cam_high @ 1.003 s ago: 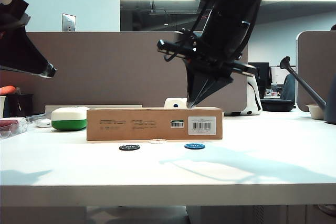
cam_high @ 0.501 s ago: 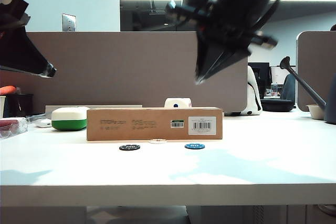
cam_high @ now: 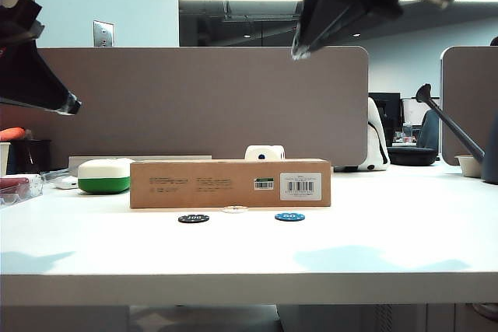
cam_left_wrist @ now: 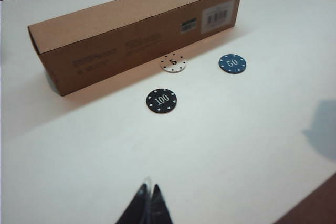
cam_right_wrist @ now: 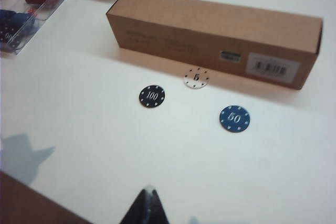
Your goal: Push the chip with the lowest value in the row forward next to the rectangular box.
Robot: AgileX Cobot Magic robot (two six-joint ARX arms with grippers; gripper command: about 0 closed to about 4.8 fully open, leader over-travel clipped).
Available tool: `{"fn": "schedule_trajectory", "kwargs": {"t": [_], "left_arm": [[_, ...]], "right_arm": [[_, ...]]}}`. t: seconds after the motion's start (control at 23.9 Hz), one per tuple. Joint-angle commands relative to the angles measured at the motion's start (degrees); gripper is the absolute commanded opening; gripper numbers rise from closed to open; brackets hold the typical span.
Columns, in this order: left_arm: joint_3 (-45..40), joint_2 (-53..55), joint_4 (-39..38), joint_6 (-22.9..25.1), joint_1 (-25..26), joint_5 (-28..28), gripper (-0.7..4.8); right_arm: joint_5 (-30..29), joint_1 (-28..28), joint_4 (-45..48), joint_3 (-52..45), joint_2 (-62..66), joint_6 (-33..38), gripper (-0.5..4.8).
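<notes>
The white chip [cam_right_wrist: 196, 77] lies just beside the rectangular box [cam_right_wrist: 210, 32] on the desk [cam_right_wrist: 105, 150]. Both pincers hang closed and empty, well above it: the right pincer [cam_right_wrist: 149, 195] high overhead, the left pincer [cam_left_wrist: 148, 192] off to the left.

The right pincer [cam_high: 296, 54] has climbed steadily: a second ago its tip hung low, just over the far right part of the rectangular box [cam_high: 230, 183]; half a second ago it was at mid-height before the partition; now it is high near the upper edge of the exterior view, its arm largely out of sight. Its shadow on the table [cam_high: 405, 246] has shrunk and faded to a pale patch at near right.
</notes>
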Motion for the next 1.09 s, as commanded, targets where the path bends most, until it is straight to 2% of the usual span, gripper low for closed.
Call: {"fn": "schedule_trajectory", "kwargs": {"t": [0.04, 0.17, 0.33, 0.46, 0.58, 0.79, 1.09], "left_arm": [[0.4, -1.2, 0.7, 0.0, 3.9, 0.7, -0.05], [0.4, -3.1, 0.6, 0.0, 10.9, 3.6, -0.05], [0.4, -5.6, 0.7, 0.0, 20.3, 3.6, -0.05], [0.4, -7.4, 0.7, 0.0, 24.3, 3.6, -0.05], [0.4, -10.2, 0.6, 0.0, 25.1, 3.6, -0.05], [0.4, -18.7, 0.6, 0.0, 22.3, 3.9, -0.05], [0.4, -28.4, 0.6, 0.0, 21.9, 3.8, -0.05]], "right_arm": [[5.1, 1.8, 1.0, 0.2, -0.4, 0.1, -0.07], [3.8, 1.9, 1.1, 0.2, -0.3, 0.1, -0.07], [2.2, 1.8, 1.0, 0.2, -0.2, 0.1, -0.06], [2.1, 1.8, 1.0, 0.2, -0.2, 0.1, -0.06], [2.1, 1.9, 1.0, 0.2, -0.2, 0.1, -0.06], [2.1, 1.9, 1.0, 0.2, -0.2, 0.1, -0.06], [2.1, 1.9, 1.0, 0.2, -0.2, 0.1, -0.06]]}}
